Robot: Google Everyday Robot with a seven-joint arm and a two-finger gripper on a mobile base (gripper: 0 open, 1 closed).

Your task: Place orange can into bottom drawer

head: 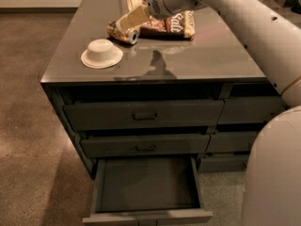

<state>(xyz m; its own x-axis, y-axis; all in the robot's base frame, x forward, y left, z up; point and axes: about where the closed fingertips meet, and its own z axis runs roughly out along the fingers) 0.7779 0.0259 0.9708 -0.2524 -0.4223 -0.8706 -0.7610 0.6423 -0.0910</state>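
Note:
The orange can (121, 32) lies on its side on the grey cabinet top, its silver end facing front right. My gripper (128, 21) reaches down from the upper right on the white arm (225, 8). Its cream tip sits over the can in my view. Whether it touches the can I cannot tell. The bottom drawer (146, 216), lowest of the left stack, is pulled out, and its dark inside shows nothing in it.
A white bowl (101, 53) stands upside down on the cabinet top (197, 55), front left of the can. A brown-and-cream snack bag (173, 23) lies just behind the gripper. The two drawers above (143, 116) are closed. The robot's white body (275, 173) fills the right edge.

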